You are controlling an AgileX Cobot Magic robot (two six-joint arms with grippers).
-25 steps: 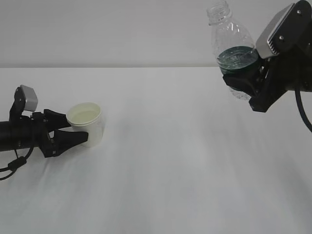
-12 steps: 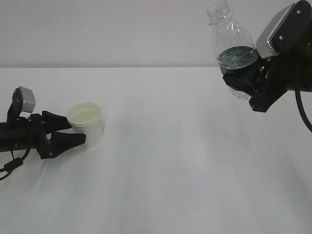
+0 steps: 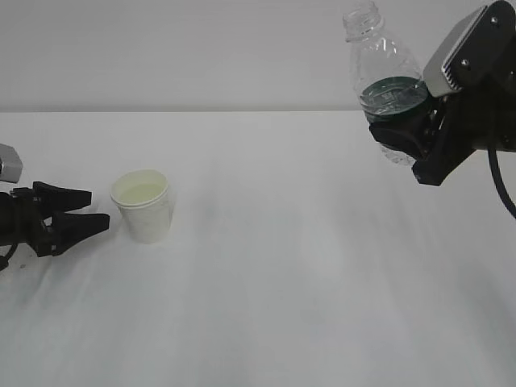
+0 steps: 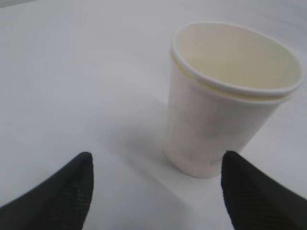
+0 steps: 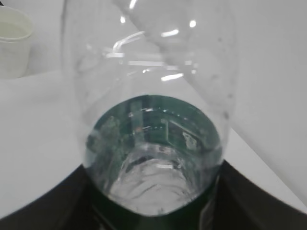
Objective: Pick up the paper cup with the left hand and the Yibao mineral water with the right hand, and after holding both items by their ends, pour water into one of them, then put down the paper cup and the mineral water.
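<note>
White paper cup (image 3: 143, 206) stands upright on the table; clear green-labelled bottle (image 3: 388, 83) (capless) aloft, tilted slightly

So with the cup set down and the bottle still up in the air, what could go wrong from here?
1. The bottle has no cap and hangs high in the right pincer; tilting on the way down could spill leftover water.
2. The cup stands free just ahead of the open left pincer; a forward twitch could topple it.
</note>
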